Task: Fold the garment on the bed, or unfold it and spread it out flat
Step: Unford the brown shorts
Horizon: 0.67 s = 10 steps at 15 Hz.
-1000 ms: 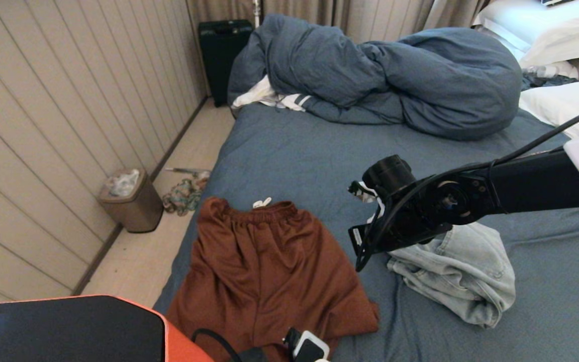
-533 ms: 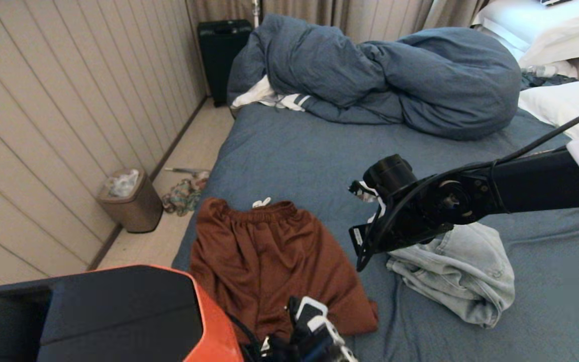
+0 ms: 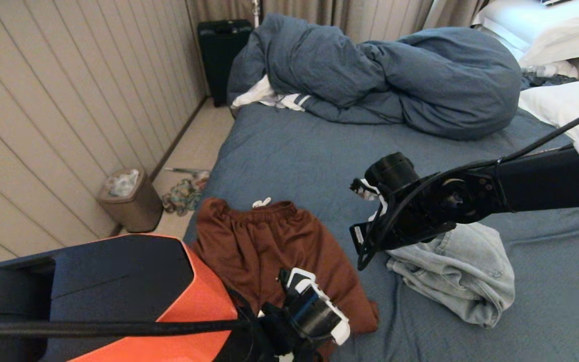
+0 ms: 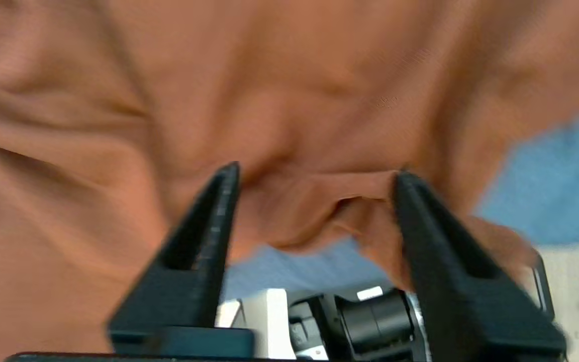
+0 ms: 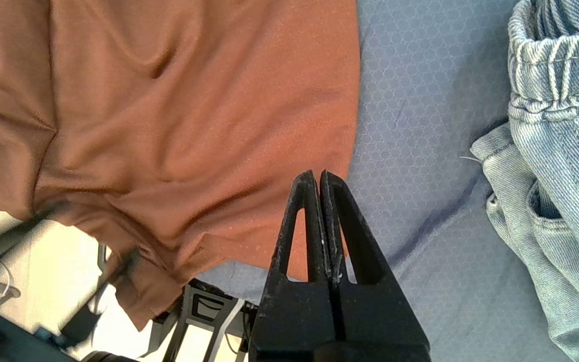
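Left gripper (image 4: pixel 314 173) spread wide, straddling near hem of shorts (image 3: pixel 274 251), nothing pinched yet. Shorts lie at bed (image 3: pixel 294 156) near edge. Advice: close on single hem layer, lift clear before folding. Right gripper (image 5: pixel 318 176) shut, empty, hovering above. Layer count under hem unclear; left fingertips hidden in head view.

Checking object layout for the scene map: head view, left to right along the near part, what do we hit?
Trash bin on the floor → brown shorts on the bed, left gripper at their near edge → right gripper → crumpled light denim garment.
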### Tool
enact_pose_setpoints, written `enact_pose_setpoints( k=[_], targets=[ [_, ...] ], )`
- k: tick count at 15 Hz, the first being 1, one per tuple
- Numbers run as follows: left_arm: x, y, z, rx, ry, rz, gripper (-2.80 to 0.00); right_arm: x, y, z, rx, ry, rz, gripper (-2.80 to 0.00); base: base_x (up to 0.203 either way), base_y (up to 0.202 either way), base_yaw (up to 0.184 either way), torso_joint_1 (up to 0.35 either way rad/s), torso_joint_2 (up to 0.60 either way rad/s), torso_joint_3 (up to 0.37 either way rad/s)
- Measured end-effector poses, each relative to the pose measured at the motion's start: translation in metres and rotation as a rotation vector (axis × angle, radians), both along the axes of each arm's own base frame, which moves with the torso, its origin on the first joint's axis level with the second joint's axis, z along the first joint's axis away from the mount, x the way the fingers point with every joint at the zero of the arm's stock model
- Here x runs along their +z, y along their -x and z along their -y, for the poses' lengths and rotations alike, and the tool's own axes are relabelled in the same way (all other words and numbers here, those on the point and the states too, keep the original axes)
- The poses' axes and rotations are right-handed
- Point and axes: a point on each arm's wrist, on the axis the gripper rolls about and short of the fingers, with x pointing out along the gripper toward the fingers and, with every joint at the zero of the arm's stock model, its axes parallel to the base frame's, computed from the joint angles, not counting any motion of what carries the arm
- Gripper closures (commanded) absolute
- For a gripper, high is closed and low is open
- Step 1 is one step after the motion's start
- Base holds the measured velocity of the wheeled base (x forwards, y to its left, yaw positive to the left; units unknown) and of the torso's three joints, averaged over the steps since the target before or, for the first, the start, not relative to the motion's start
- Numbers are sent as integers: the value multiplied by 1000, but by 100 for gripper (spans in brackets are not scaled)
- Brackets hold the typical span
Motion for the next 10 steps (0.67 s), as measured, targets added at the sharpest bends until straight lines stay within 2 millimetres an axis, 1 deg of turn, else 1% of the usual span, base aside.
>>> enact_pose_setpoints(
  k=[2,6,10],
  targets=[
    [8,-6,-6,20,15,10,-280,0,1,0,1,1,-1,0,0,0,0,0,0,0],
    [37,-5,-23,27,51,47,-280,-1,1,-2,6,2,-4,0,0,0,0,0,0,0],
    [60,-29,-46,102,97,86,-280,0,-1,-8,18,-10,15,0,0,0,0,0,0,0]
  ],
)
